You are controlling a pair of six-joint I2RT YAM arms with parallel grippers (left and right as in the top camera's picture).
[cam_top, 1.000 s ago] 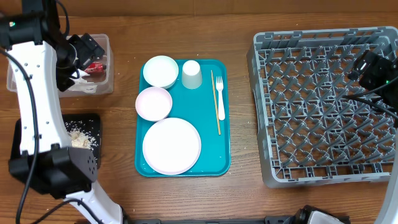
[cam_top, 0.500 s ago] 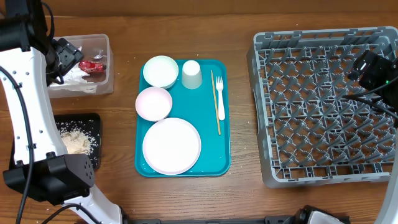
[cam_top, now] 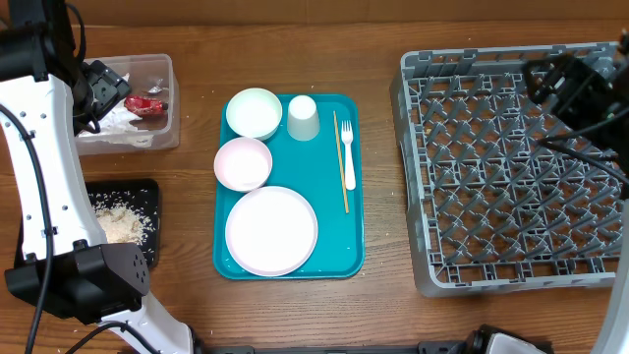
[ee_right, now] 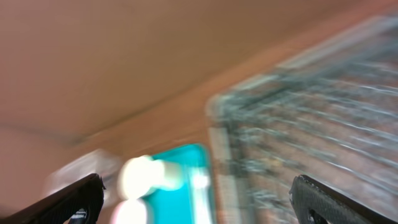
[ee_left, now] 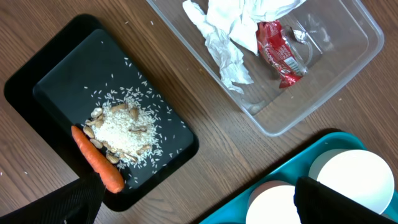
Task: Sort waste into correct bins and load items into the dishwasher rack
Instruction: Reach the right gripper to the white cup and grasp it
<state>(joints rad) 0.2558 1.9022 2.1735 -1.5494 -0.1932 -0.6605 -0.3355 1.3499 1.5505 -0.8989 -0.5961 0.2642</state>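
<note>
**Right arm shifts across the rack; waste sits sorted, dishes wait on the tray**

Since half a second ago the right claw (cam_top: 556, 83) has moved left, from the rack's right edge to above its far right corner, and its wrist view is smeared with motion. The left claw (cam_top: 98, 87) has not shifted.

The clear rectangular plastic tub (ee_left: 292, 112) holds the crumpled white paper napkin (ee_left: 230, 31) and the small red shiny snack wrapper (ee_left: 280, 53). The shallow black rectangular tray (ee_left: 56, 81) holds the beige crumbly food scraps (ee_left: 121, 127), with the orange carrot (ee_left: 98, 158) along its edge just beside them.

The teal serving tray (cam_top: 334, 246) on the counter carries:
- the white round plate (cam_top: 271, 231)
- the pinkish bowl (cam_top: 243, 163)
- the white bowl (cam_top: 254, 112)
- the small white cup (cam_top: 303, 117)
- the white plastic fork (cam_top: 348, 157)
- the thin wooden chopsticks (cam_top: 340, 162)

The large grey plastic grid rack (cam_top: 491, 177) shows only its pegs.

Both claws are spread wide, with nothing between their fingers.
</note>
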